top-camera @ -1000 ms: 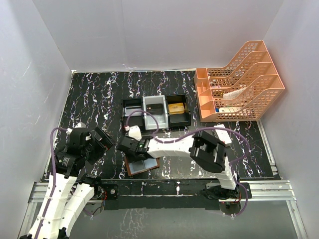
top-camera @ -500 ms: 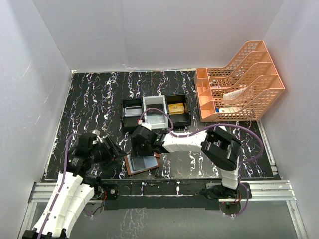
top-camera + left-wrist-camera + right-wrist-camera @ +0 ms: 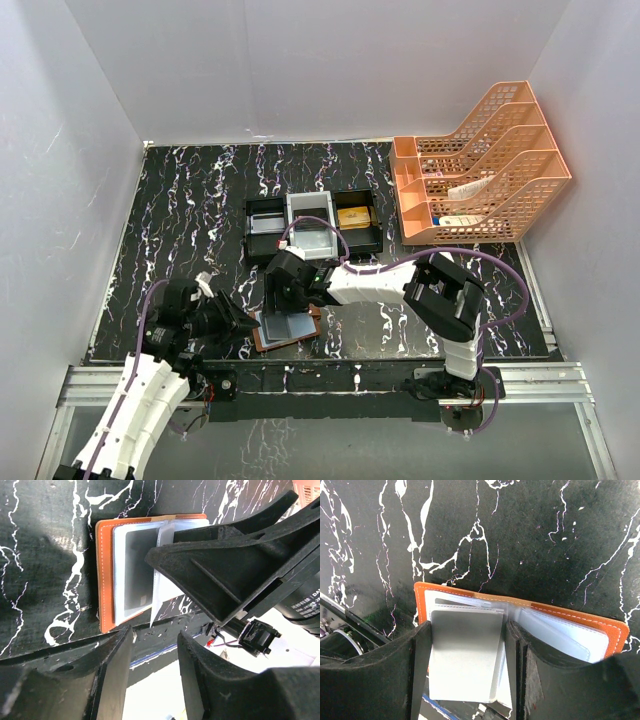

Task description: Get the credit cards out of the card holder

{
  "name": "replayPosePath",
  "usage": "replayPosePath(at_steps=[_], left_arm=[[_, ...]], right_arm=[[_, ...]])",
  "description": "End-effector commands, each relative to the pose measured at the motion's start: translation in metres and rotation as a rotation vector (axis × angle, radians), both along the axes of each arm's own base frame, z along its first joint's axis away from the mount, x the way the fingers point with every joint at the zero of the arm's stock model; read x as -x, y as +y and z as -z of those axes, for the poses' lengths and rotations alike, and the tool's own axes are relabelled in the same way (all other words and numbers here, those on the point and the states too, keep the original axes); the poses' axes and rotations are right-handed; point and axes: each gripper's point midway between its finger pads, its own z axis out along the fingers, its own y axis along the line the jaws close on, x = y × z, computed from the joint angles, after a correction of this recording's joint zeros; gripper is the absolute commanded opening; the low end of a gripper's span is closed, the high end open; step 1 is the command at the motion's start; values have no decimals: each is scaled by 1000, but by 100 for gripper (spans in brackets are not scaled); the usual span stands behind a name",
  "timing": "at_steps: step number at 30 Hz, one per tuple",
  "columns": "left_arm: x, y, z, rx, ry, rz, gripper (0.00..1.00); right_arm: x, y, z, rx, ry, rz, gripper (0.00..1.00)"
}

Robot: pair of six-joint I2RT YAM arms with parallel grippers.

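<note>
The brown card holder (image 3: pixel 296 339) lies spread open near the table's front edge, its clear pockets facing up. My right gripper (image 3: pixel 283 300) hangs over its left half. In the right wrist view the fingers press both long edges of a pale grey pocket page (image 3: pixel 465 655) that sits over the holder's (image 3: pixel 570 615) left pocket. My left gripper (image 3: pixel 232 320) is low, just left of the holder (image 3: pixel 105 570), open with nothing between its fingers (image 3: pixel 117 670). The right gripper's black body (image 3: pixel 235 565) covers part of the holder there.
A black-and-white compartment tray (image 3: pixel 262 240) behind the holder has a gold block (image 3: pixel 354 216) in it. Orange mesh file racks (image 3: pixel 480 170) stand at the back right. The table's front edge and metal rail (image 3: pixel 350 375) run just below the holder.
My left gripper has swung down toward the holder's left side and its jaws have narrowed. My right gripper turned over the holder, then stayed put.
</note>
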Motion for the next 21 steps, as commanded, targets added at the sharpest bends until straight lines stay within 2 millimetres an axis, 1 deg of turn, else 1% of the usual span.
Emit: replayPosePath(at_steps=[1,3,6,9,15,18,21], left_arm=[[-4,-13,-11,85,-25,36,39],[-5,-13,-11,85,-31,28,39],[-5,-13,-6,92,-18,16,42],[-4,-13,-1,89,9,16,42],[-11,-14,-3,100,-3,-16,44],[-15,-17,0,117,3,-21,45],[-13,-14,6,91,39,-26,45]], right_arm=[[13,-14,30,65,57,-8,50],[13,-14,31,68,59,-7,50],[12,-13,30,63,58,-7,50],[11,-12,29,60,59,-8,50],[13,-9,31,53,70,-17,50],[13,-9,32,53,72,-16,50],[12,-9,31,52,71,-16,50]])
